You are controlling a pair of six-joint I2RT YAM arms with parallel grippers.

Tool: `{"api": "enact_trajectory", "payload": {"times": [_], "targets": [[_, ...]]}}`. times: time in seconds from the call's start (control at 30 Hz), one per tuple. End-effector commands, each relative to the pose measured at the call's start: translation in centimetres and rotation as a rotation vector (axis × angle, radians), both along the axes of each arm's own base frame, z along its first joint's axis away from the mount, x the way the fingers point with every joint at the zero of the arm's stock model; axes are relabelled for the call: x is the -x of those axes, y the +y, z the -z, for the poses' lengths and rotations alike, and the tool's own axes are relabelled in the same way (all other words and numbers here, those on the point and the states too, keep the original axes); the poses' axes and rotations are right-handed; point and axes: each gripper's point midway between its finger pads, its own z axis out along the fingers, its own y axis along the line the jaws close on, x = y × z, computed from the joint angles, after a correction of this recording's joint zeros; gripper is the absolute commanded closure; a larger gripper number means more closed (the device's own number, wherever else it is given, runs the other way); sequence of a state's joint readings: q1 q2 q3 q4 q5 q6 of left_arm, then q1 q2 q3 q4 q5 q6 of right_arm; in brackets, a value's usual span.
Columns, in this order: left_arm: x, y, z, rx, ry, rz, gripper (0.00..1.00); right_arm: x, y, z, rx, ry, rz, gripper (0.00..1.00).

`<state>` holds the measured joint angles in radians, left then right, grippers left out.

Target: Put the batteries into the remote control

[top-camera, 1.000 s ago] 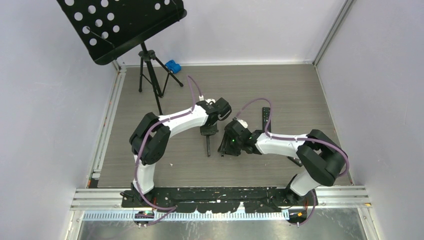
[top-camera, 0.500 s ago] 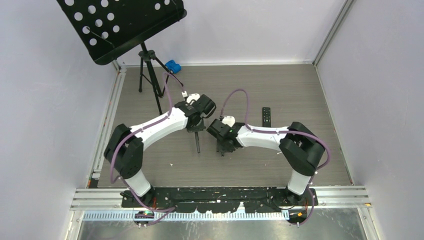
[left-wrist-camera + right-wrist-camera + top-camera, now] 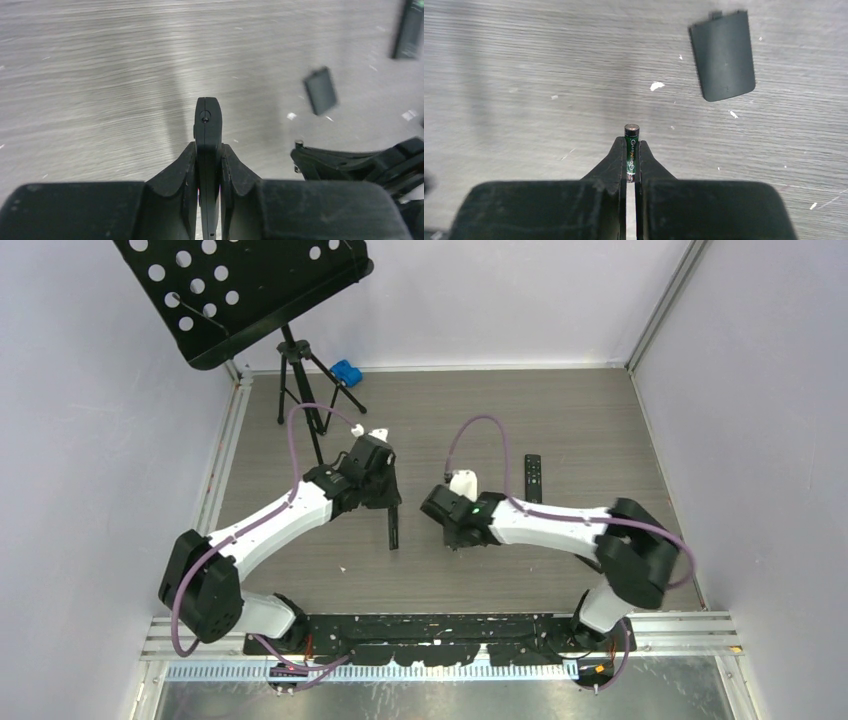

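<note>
Fingers of right gripper (image 3: 632, 152) clenched on a dark green battery (image 3: 632, 134). The cell lies lengthwise between the pads, its metal end poking past the tips. Fingers of left gripper (image 3: 208, 152) clamped on a black remote (image 3: 208, 117), held edge-on; its battery bay cannot be seen. Grey table (image 3: 524, 75) under both. Flat black cover (image 3: 723, 55) lies on the table beyond the battery, apart from it. A second remote (image 3: 533, 478) lies flat, farther right.
</note>
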<state>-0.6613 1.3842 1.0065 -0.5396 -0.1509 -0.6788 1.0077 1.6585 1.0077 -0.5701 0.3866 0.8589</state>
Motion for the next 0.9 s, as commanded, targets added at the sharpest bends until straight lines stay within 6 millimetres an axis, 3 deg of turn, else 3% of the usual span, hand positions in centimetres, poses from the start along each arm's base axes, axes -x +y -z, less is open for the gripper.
{"api": "enact_trajectory", "payload": {"times": [0.0,0.13,0.27,0.5,0.87], "targets": [[0.5,-5.8,-5.1,0.300,-0.124,0.322,1.00,-1.4,2.5,-9.4,-0.235,-0.185,-0.111,1.00],[2.4,-8.7,-7.9,0.525,-0.129,0.460,1.00,-0.3,4.0,-15.4,-0.410,-0.255,-0.229,0.98],[3.2,-10.1,-9.8,0.643,-0.118,0.511,1.00,0.9,4.6,-17.9,-0.483,-0.235,-0.277,0.98],[3.0,-10.1,-10.6,0.707,-0.098,0.468,1.00,1.8,3.8,-18.5,-0.446,-0.173,-0.266,0.96],[1.3,-8.9,-8.9,0.803,0.000,0.350,1.00,2.7,4.5,-16.8,-0.402,-0.060,-0.282,0.93]]}}
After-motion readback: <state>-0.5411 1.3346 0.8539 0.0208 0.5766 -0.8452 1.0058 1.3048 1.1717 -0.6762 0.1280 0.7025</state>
